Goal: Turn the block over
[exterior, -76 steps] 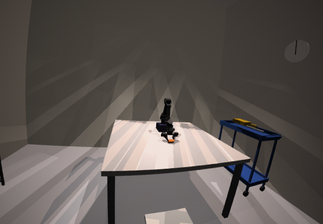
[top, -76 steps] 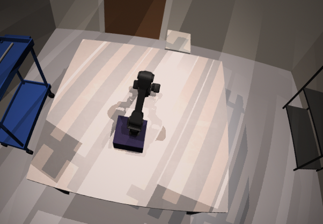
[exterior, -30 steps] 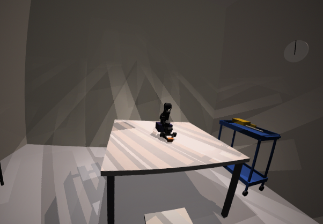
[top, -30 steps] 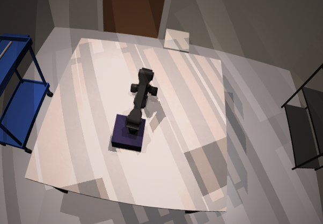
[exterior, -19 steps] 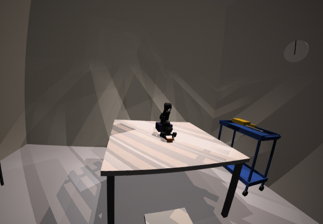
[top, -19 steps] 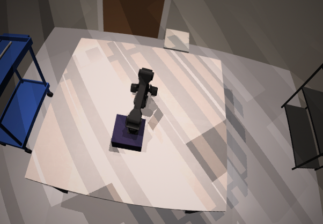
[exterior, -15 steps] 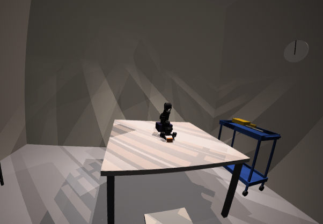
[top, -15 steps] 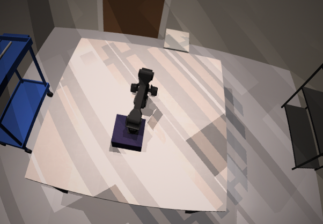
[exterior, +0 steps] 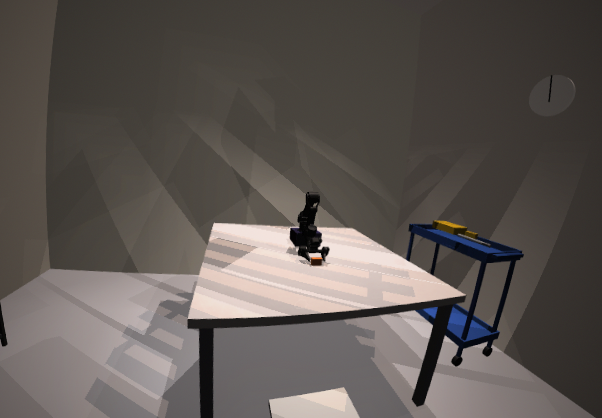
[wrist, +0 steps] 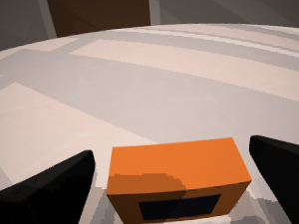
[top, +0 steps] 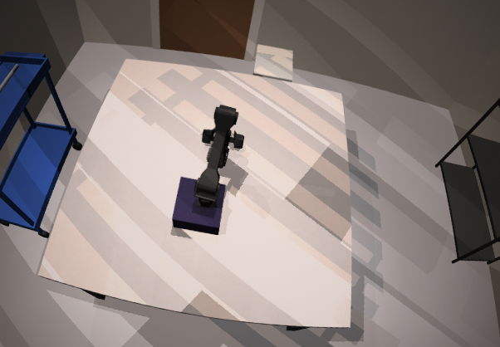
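The orange block (exterior: pixel 316 261) (wrist: pixel 174 163) is on or just above the table (top: pixel 270 283) (exterior: pixel 250 311); its contact with the table is hard to tell. In the wrist view its plain top face shows, and the dark rectangular mark (wrist: pixel 179 207) is on the side face turned toward the wrist camera, not on the underside. The block's lower edge is partly cut off there. My gripper (exterior: pixel 314 254) (wrist: pixel 173 151) is open, with one finger on each side of the block and a visible gap at both sides. In the top view the arm hides the block.
The arm's dark purple base block (top: pixel 187 212) stands on the table behind the gripper. A blue cart (top: pixel 37 167) (exterior: pixel 465 251) stands on the floor beside the table, and a dark shelf rack (top: pixel 465 204) stands at the opposite side. A pale box (top: pixel 274 61) is beyond the table's far edge.
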{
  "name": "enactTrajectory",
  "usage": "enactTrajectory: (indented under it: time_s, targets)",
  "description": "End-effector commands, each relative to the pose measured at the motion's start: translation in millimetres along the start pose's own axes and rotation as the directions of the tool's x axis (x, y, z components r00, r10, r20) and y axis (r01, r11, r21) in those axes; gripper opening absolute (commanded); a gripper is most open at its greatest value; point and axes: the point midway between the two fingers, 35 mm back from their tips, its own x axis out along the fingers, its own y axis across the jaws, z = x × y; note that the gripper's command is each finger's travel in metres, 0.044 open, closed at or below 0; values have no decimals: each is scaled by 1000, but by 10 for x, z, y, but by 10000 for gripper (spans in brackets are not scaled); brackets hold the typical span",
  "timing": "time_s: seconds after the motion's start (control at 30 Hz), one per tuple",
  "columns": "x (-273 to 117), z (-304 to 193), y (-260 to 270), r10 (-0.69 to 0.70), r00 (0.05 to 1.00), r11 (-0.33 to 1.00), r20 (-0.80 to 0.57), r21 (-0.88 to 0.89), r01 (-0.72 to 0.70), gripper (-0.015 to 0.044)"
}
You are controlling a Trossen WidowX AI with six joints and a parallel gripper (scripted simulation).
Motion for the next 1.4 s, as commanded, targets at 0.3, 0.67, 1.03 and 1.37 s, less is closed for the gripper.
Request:
enactTrajectory:
  time_s: [0.3,0.67,1.03,1.37]
  targets:
    - [-2,9,6,4,1000,1000,4,-3,-4,440]
    - [127,142,-9,8,981,1000,-194,7,-7,440]
    - [-313,641,-15,10,872,1000,-490,11,-5,440]
    - [-447,618,-7,13,835,1000,-549,12,-7,440]
